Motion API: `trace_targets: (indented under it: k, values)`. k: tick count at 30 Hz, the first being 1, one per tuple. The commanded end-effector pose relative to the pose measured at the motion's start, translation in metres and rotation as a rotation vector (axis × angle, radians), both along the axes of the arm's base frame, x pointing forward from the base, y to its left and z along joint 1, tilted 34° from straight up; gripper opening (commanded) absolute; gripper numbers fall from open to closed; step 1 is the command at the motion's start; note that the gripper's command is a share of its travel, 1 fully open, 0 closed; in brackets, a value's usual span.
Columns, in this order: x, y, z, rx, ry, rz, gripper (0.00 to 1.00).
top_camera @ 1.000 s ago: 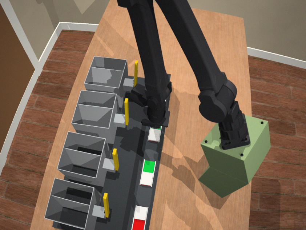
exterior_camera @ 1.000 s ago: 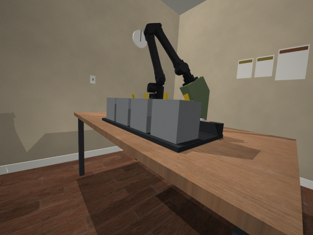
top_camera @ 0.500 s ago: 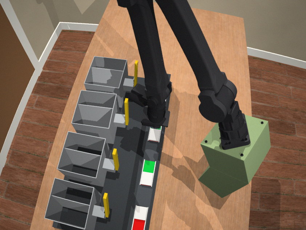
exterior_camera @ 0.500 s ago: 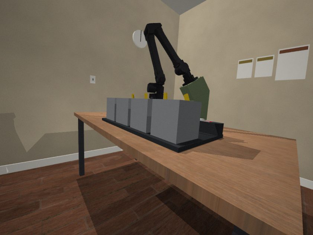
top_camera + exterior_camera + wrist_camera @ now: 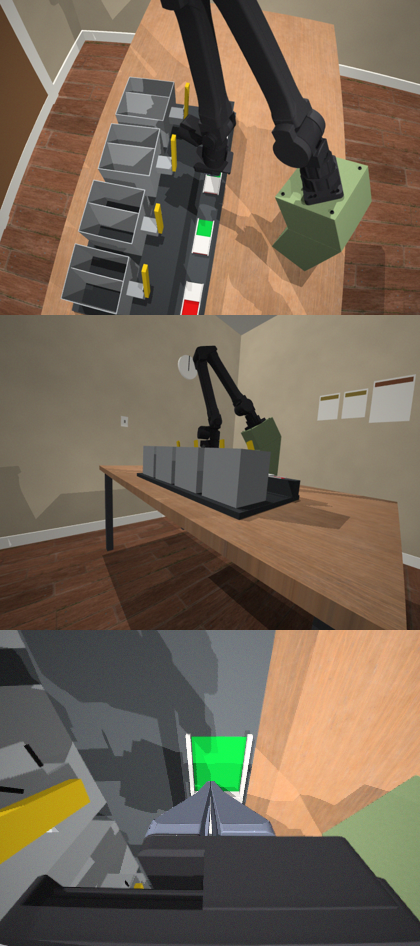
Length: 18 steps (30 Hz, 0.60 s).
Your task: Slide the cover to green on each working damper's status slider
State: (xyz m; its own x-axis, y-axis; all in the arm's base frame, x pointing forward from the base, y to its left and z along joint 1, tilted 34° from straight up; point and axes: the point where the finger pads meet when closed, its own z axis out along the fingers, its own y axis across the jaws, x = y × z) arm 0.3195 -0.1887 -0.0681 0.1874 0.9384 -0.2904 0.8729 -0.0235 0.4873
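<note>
One hand (image 5: 213, 173) (image 5: 210, 787), fingertips pressed together, pointing down at a status slider (image 5: 212, 183) (image 5: 218, 763), whose window shows green to me; whether the tips touch its white cover, I can't quite tell.
One nearer slider (image 5: 202, 236), next along the row from the hand: green, cover at the near end.
One nearest slider (image 5: 191, 298), farther off on that same side: red.
One slider beyond the hand, mostly hidden by my arm; colour unreadable.
Four grey dampers (image 5: 145, 98) (image 5: 222, 477), yellow levers (image 5: 173, 152) (image 5: 45, 815) attached, standing in a row across from the sliders.
One wooden bench (image 5: 257, 189) (image 5: 305, 552), beneath all.

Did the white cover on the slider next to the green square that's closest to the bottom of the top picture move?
No. The white plastic-looking cover sits at the same end of its slider, beside the green square.
</note>
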Motion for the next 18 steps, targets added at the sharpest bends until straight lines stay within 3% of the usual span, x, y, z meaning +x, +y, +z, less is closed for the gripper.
trace_targets:
  k: [1, 8, 17, 18]
  values:
    - [-0.016, 0.004, -0.013, 0.015, 0.032, 0.001, 0.00]
    - [-0.011, 0.006, -0.011, 0.014, 0.032, 0.020, 0.00]
    - [-0.020, 0.007, -0.013, 0.027, 0.050, 0.007, 0.00]
    - [-0.014, 0.004, -0.002, 0.012, 0.022, 0.008, 0.00]
